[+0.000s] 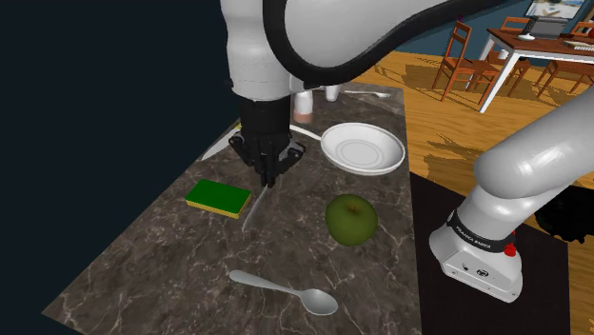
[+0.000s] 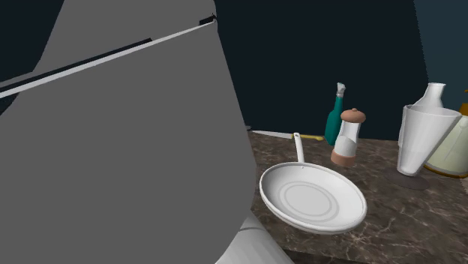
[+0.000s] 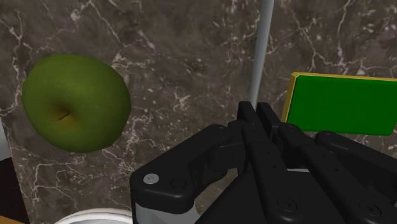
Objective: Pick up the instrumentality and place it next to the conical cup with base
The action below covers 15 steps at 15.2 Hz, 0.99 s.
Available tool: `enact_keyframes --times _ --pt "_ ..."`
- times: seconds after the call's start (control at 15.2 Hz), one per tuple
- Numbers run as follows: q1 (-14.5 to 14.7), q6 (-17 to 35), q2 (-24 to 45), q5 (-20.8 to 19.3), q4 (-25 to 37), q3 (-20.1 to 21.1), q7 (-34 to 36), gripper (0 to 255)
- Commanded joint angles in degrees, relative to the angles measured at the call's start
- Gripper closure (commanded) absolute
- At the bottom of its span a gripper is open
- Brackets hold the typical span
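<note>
**Pincer (image 1: pixel 269 174) clamped on thin grey utensil (image 1: pixel 252 207)**

Its black fingers (image 3: pixel 247 119) pinched the utensil's end over the marble counter (image 1: pixel 162 262). In the shoulder view, the green sponge (image 1: pixel 219 198) lay just left and the apple (image 1: pixel 350 219) right. The footed conical cup (image 2: pixel 420 139) stood far back.

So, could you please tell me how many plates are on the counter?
0: a white frying pan, not a plate, lies just beyond the apple, near the counter's right edge in the shoulder view. The arm may hide one.
</note>
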Motion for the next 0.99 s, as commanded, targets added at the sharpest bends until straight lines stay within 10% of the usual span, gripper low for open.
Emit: enact_keyframes --times 0.0,0.92 --pt "0.48 -1.75 -0.75 0.31 1.09 -1.02 -0.2 255" --pt "0.9 -12.52 -1.93 -0.35 10.63 -4.7 0.32 255"
